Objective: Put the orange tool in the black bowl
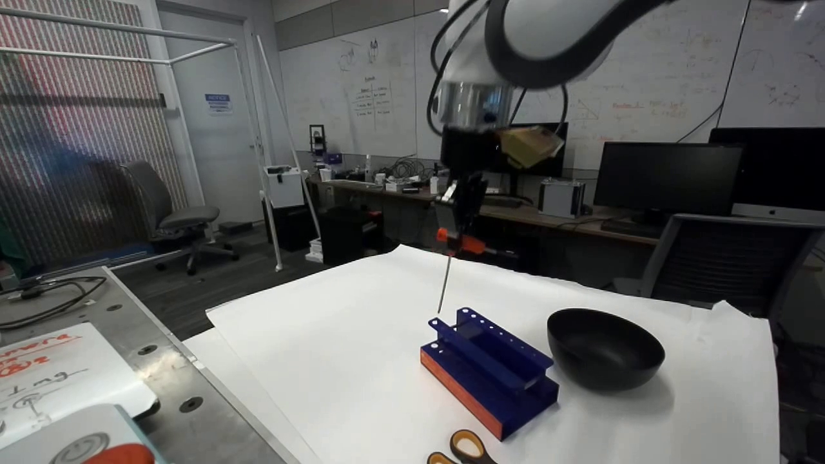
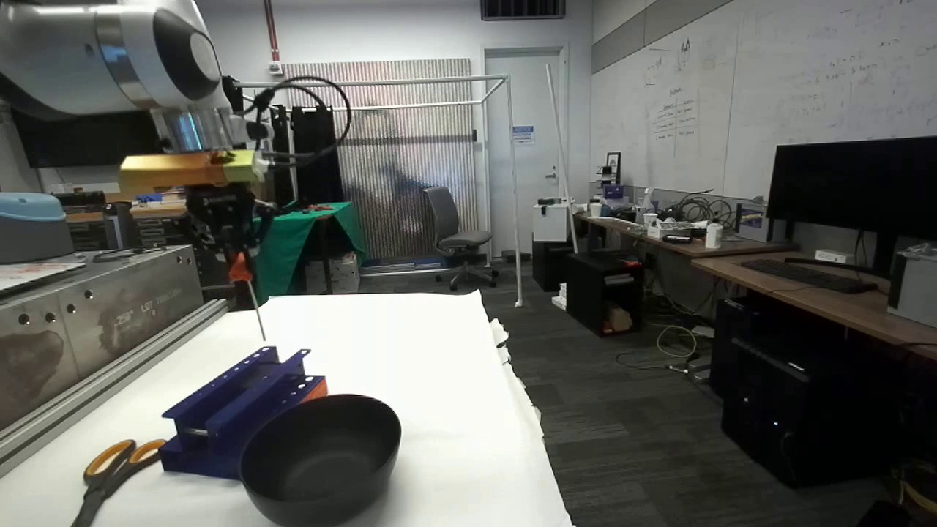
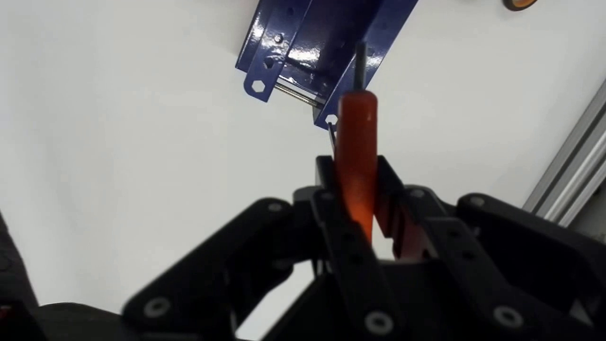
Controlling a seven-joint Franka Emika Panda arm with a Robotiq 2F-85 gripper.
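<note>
Wrist view: the claw squeezes the orange tool by its fat handle, one finger on each side.
Orange tool: up in the air, handle lying sideways, thin stick pointing down in both exterior views.
Stick tip: close to a corner of the blue rack; I cannot tell if they touch.
Blue rack: sits on the white sheet, with a shiny rod running across it.
Black bowl: sits next to the rack, away from the tool; in an exterior view its smooth black inside shows.
Handle: partly hidden behind the fingers in the wrist view.
Scissors: cut off at the bottom edge in both exterior views.
</note>
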